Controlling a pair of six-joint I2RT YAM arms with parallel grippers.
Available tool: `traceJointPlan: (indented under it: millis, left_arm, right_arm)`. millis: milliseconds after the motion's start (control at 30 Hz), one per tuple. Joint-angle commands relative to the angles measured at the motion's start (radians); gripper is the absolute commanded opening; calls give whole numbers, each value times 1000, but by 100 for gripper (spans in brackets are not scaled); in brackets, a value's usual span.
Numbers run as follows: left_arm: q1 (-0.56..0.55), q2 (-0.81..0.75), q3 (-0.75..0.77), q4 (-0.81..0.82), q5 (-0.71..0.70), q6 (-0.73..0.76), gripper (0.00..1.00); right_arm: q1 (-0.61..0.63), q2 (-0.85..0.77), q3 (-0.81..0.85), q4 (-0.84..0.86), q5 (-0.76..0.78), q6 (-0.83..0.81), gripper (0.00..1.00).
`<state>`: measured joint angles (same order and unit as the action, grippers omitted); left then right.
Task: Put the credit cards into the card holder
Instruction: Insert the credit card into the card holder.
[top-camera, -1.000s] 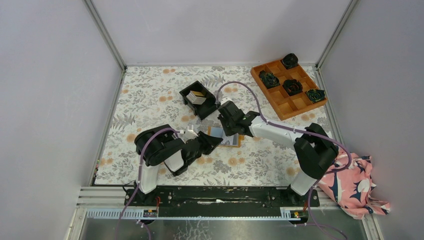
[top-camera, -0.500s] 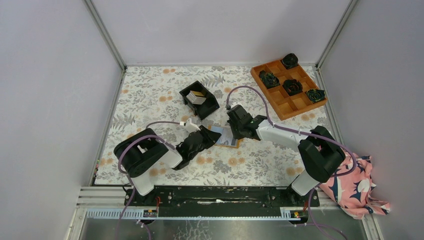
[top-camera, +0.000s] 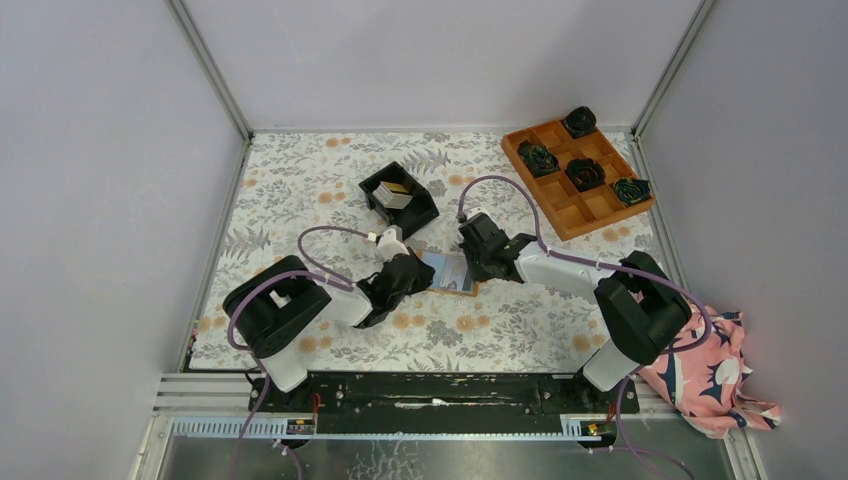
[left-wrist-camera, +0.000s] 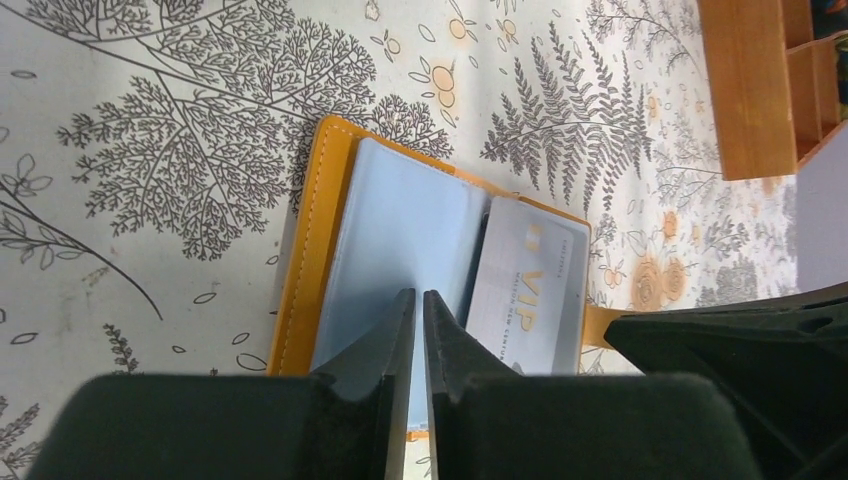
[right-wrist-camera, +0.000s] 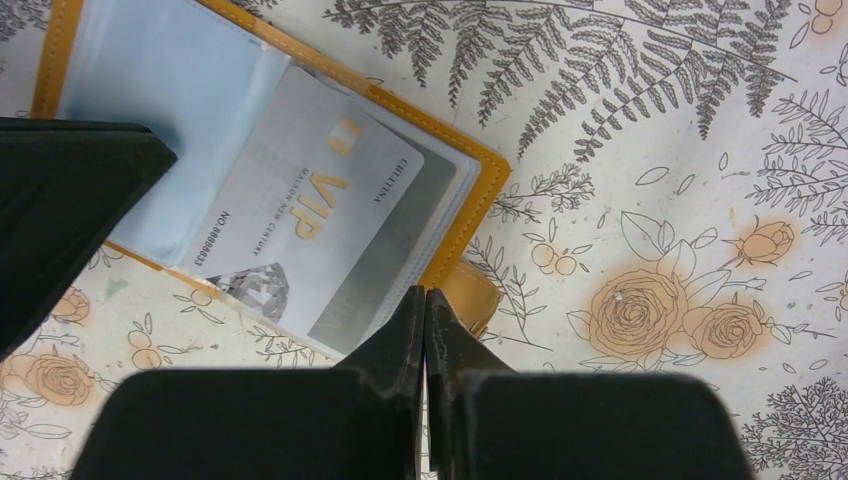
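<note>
- Fingers shut, empty: left fingers on the blue pocket, right fingers by the card.
- Card holder open between them; VIP card looks stiff, slick, best pushed edgewise.
- Credit cards sit in the black bin beyond.

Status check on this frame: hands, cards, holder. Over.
Left hand shut over open card holder. Right hand shut at edge of VIP card. Card on holder's blue page, seating unclear. More cards in black bin.

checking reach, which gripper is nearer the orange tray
right. the right gripper is at the edge of the holder facing the tray; the left gripper is over its opposite half, farther off
</note>
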<state>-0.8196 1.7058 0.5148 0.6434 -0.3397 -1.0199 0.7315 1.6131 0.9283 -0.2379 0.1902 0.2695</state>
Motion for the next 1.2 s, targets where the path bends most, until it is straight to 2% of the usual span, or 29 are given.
traceJointPlan:
  millis: [0, 400, 1167]
  left_arm:
    - [-17, -11, 40, -95, -63, 88, 11]
    - [-94, 54, 170, -262, -78, 188, 4]
    - [-139, 80, 236, -271, -73, 187, 4]
  right_arm:
    - [-17, -29, -14, 31, -5, 14, 1]
    - [-43, -4, -35, 45, -38, 20, 1]
    - [-55, 31, -38, 72, -84, 26, 1]
